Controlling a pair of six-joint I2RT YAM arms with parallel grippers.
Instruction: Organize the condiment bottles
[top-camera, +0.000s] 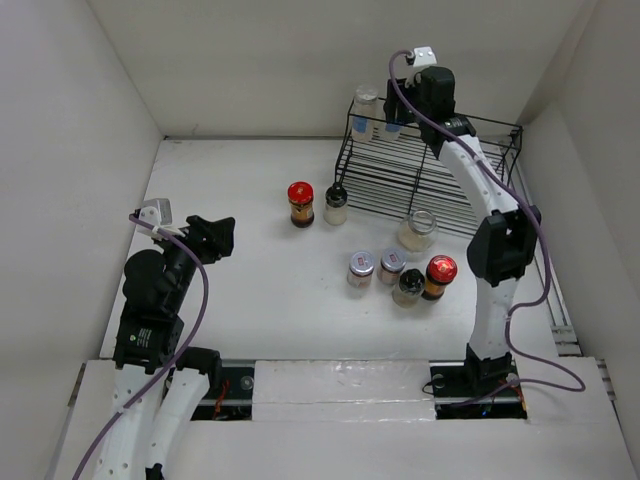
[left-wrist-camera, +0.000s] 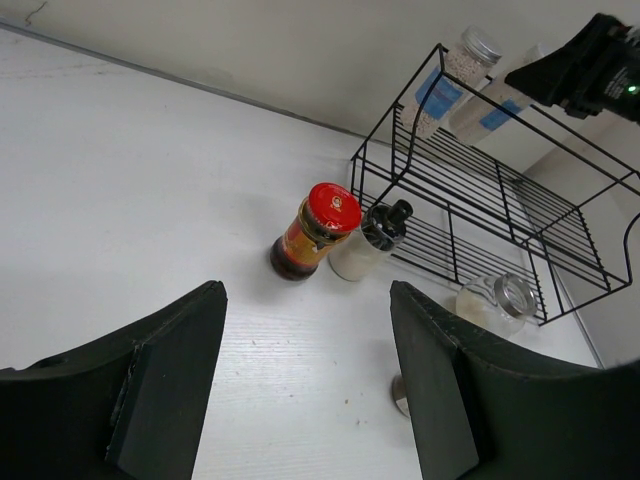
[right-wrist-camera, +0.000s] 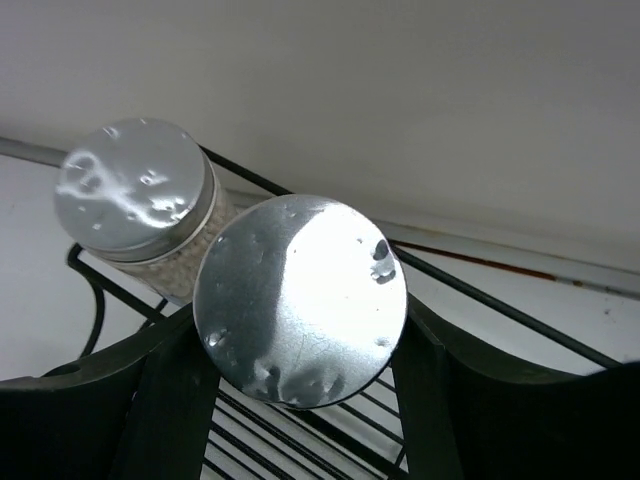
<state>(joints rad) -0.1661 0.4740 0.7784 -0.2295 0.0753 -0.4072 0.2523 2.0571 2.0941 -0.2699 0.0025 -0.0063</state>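
My right gripper (top-camera: 398, 112) is shut on a silver-lidded clear jar (right-wrist-camera: 300, 300) at the back left corner of the black wire rack (top-camera: 440, 175). It stands right beside another silver-lidded jar (top-camera: 365, 108) on the rack, which also shows in the right wrist view (right-wrist-camera: 135, 190). A red-lidded dark jar (top-camera: 300, 203) and a black-capped bottle (top-camera: 336, 205) stand left of the rack, and both show in the left wrist view, the jar (left-wrist-camera: 315, 230) and the bottle (left-wrist-camera: 372, 240). My left gripper (top-camera: 215, 238) is open and empty at the table's left.
A round clear jar (top-camera: 418, 230) stands in front of the rack. Two silver-lidded jars (top-camera: 360, 268) (top-camera: 392, 266), a black-capped one (top-camera: 408, 286) and a red-lidded one (top-camera: 439, 276) cluster nearer my right arm. White walls enclose the table.
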